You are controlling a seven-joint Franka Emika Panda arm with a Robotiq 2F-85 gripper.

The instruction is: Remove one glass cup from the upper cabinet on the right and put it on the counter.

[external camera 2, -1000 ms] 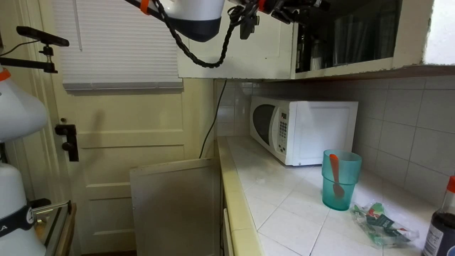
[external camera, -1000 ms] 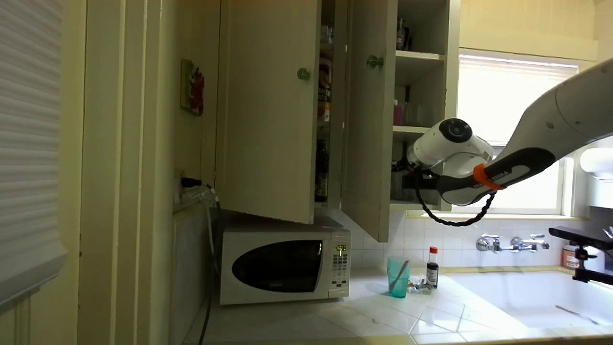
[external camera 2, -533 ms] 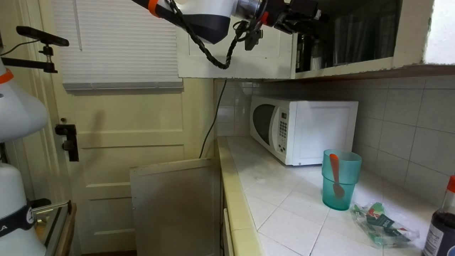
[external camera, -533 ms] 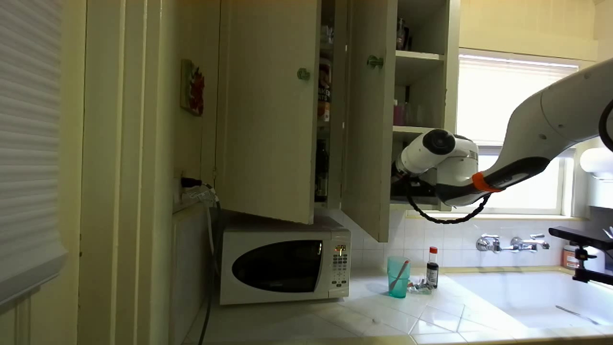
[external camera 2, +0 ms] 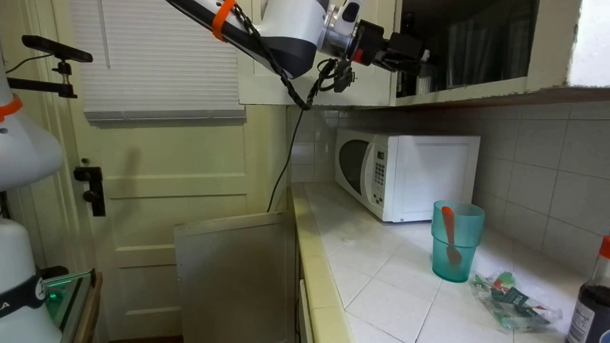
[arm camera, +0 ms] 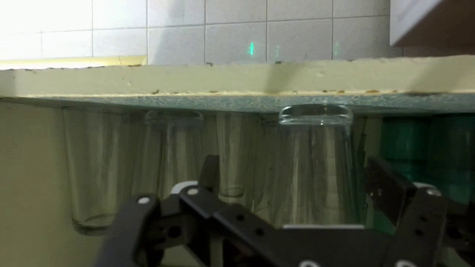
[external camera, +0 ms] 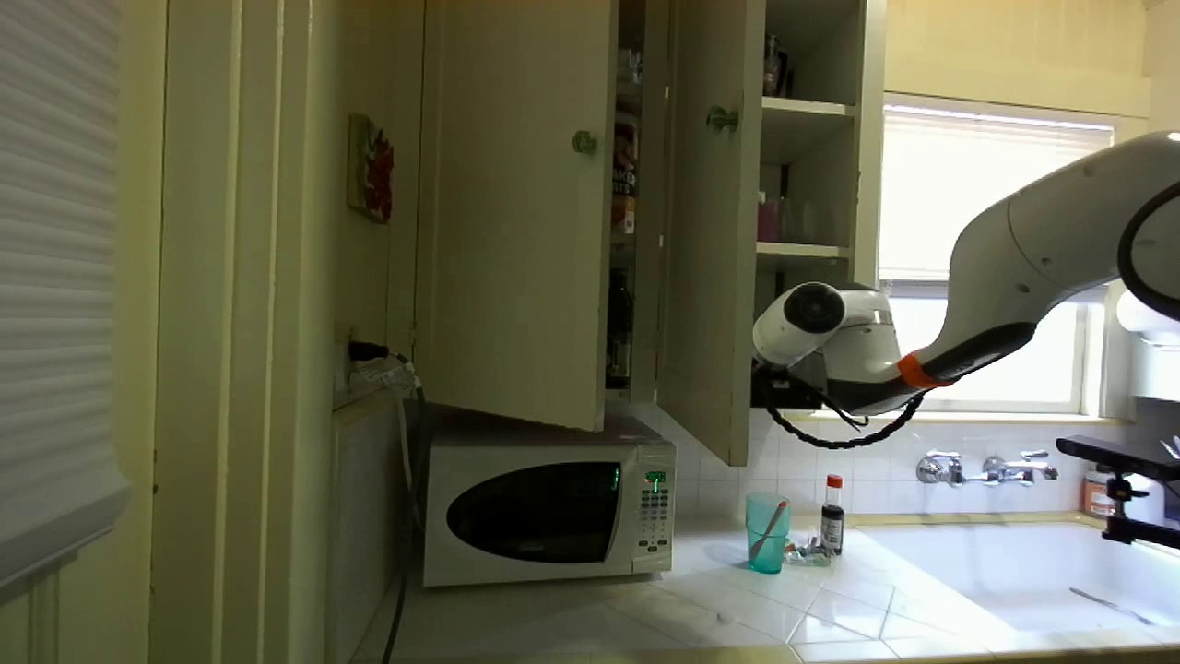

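Gripper [arm camera: 293,181] spread wide; glass cup [arm camera: 319,148] between its jaws in wrist view, contact unclear, low inside upper cabinet [external camera: 869,111], above back edge of counter [external camera 2: 391,305]. Canister [external camera: 625,171] lettering partly legible: "TS".

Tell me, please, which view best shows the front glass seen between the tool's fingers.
The wrist view: the glass appears close, thick base visible. In an exterior view, glasses merge dimly; in an exterior view, the arm apparently hides it.

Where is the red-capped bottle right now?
In an exterior view, the red-capped bottle stands on the counter, between the teal cup at left and the sink at right.
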